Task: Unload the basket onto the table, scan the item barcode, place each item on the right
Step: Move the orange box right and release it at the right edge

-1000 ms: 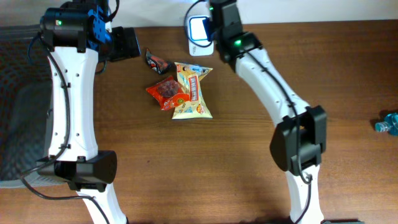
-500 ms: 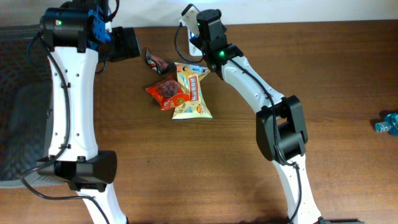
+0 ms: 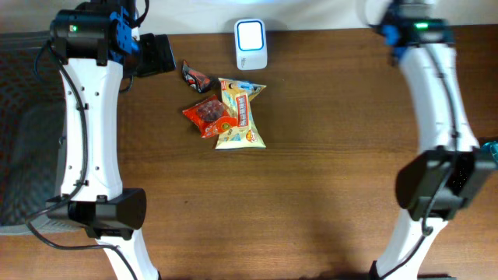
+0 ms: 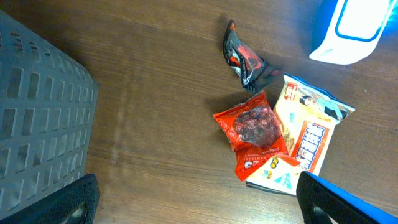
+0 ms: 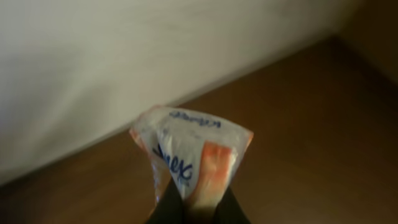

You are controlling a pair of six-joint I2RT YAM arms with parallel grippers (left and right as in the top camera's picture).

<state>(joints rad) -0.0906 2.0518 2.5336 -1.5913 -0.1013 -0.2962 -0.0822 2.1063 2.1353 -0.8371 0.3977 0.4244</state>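
Overhead: right arm (image 3: 436, 93), packet (image 5: 191, 155) now rightward

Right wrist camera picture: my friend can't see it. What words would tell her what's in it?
The right gripper pinches a crinkly white-and-orange packet with blue lettering, held up in the middle of the picture. Behind it are a brown wooden table and a pale wall, both blurry.

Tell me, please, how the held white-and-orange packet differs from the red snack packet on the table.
The white-and-orange packet is pinched in the shut right gripper; the red snack packet lies loose on the wooden table. The former bears blue lettering, the latter a dark picture. Both are soft packets.
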